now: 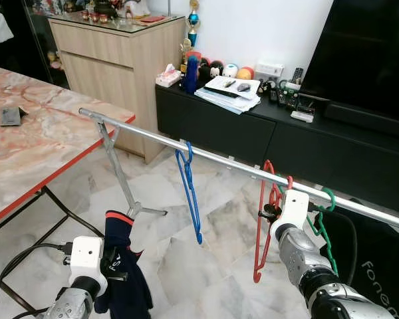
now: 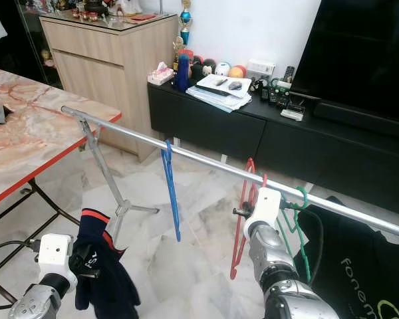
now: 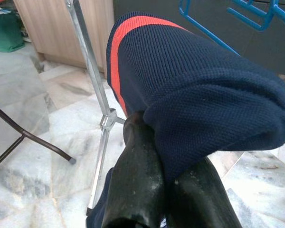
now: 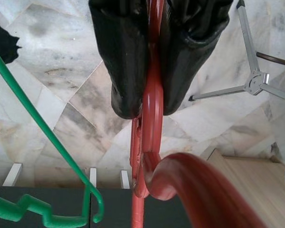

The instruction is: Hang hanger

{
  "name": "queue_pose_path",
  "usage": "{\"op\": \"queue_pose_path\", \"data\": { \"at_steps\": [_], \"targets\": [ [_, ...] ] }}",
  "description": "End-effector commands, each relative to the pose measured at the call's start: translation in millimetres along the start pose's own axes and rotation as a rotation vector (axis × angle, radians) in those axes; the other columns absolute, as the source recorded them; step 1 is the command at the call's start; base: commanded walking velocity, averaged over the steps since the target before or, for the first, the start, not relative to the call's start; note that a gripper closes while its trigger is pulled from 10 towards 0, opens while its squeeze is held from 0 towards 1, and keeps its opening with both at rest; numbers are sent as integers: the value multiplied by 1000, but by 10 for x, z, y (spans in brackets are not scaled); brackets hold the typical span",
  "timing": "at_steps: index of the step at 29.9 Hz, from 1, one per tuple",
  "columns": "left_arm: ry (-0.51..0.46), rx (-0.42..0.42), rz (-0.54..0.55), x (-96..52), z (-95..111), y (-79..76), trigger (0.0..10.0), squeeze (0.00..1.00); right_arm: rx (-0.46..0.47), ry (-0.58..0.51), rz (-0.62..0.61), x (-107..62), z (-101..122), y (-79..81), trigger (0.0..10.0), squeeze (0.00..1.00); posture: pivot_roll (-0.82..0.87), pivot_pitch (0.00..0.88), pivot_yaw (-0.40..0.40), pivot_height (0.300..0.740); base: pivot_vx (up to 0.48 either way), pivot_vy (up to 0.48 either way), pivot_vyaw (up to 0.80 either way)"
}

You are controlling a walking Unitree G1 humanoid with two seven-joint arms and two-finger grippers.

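The right gripper (image 4: 148,102) has its jaws clenched on the red hanger (image 1: 263,226) just below its hook, which sits at the silver rail (image 1: 219,161). Judged from here, the hook should seat fully over the rail before release, clear of the green hanger (image 1: 322,229) at 3 o'clock. The left gripper (image 3: 166,185) grasps a navy garment (image 1: 123,266) low at 8 o'clock.

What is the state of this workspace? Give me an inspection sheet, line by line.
Surface: marble floor; metal rail on a tripod stand.
Job's things: red hanger at the rail beside the green hanger; blue hanger hooked on the rail.
Clutter: papers and toys on the black TV cabinet.
Grippers: right gripper fingers closed on the red hanger; left gripper holds a navy garment with a red stripe.
Cables: black cable by the left arm.
Surroundings: marble-top table, wooden sideboard, TV.
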State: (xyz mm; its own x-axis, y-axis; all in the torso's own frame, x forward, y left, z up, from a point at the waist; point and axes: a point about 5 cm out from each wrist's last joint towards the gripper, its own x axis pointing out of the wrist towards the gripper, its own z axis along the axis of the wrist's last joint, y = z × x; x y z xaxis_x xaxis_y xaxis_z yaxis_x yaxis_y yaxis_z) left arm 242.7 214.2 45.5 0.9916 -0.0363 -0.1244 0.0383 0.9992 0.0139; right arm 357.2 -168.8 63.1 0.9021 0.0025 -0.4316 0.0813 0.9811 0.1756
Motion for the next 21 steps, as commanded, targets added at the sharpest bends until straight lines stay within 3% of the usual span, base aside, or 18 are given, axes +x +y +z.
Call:
{"op": "queue_pose_path", "data": {
  "at_steps": [1,2,5,6,8,11,12,14,15,16,21],
  "targets": [
    [-22,25,-21,21,74,-34,10000,0,-4,11,11,-8,-45,-4,10000,749,36,27,-24,740,0,0,0],
    [-22,25,-20,22,72,-33,10000,0,-8,1,11,-9,-38,-10,10000,922,36,27,-24,740,0,0,0],
    [-22,25,-20,25,73,-35,10000,0,-15,-24,12,-11,-13,-14,10000,910,34,28,-24,740,0,0,0],
    [-22,25,-20,26,72,-39,10000,0,-21,-44,18,-11,11,-10,10000,831,34,27,-24,740,0,0,0],
    [-21,27,-21,28,67,-45,10000,0,-33,-78,29,-14,48,-3,10000,780,32,27,-25,740,0,0,0],
    [-19,28,-22,28,60,-48,10000,0,-30,-98,37,-19,62,-1,10000,776,29,28,-25,740,0,0,0],
    [-18,27,-23,29,58,-50,10000,0,-33,-116,40,-23,74,-1,10000,737,29,28,-25,740,0,0,0],
    [-18,27,-24,28,56,-55,10000,0,-39,-131,43,-26,86,-2,10000,90,26,28,-25,740,0,0,0],
    [-18,27,-25,28,55,-57,10000,0,-41,-135,44,-28,87,-3,10000,90,24,28,-25,740,0,0,0],
    [-18,25,-26,27,53,-62,10000,0,-46,-152,48,-34,95,-7,10000,0,24,28,-26,740,0,0,0],
    [-15,23,-25,18,45,-70,10000,0,-56,-189,64,-70,50,-39,10000,0,20,32,-31,740,0,0,0]
  ]
}}
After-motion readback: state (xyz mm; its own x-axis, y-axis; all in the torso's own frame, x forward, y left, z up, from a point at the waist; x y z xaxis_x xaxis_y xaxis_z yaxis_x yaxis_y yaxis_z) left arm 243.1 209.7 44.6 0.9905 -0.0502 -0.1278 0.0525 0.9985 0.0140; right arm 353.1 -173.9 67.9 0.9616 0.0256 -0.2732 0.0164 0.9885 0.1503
